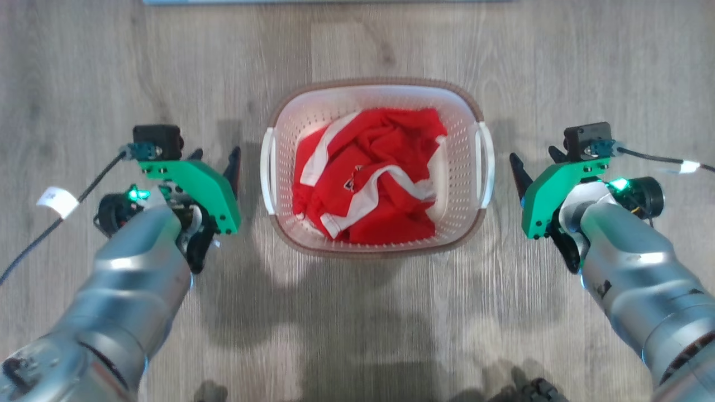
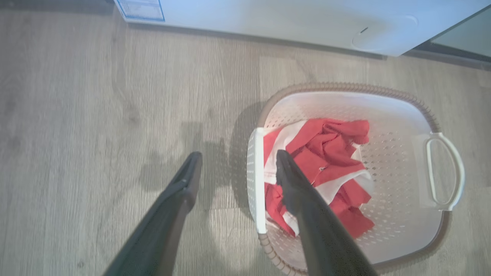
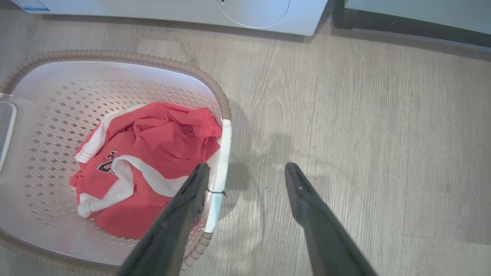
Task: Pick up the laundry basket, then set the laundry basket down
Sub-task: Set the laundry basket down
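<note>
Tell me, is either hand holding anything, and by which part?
Nothing is held. The left hand and right hand are both open, one on each side of the laundry basket, not touching it.

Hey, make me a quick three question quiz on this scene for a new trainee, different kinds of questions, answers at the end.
1. True or false: the basket stands on the floor between the left gripper and the right gripper.
2. What lies in the basket? A: blue towels. B: a red and white garment. C: nothing.
3. Are the grippers open or shut?
Key: 1 true. 2 B. 3 both open.
</note>
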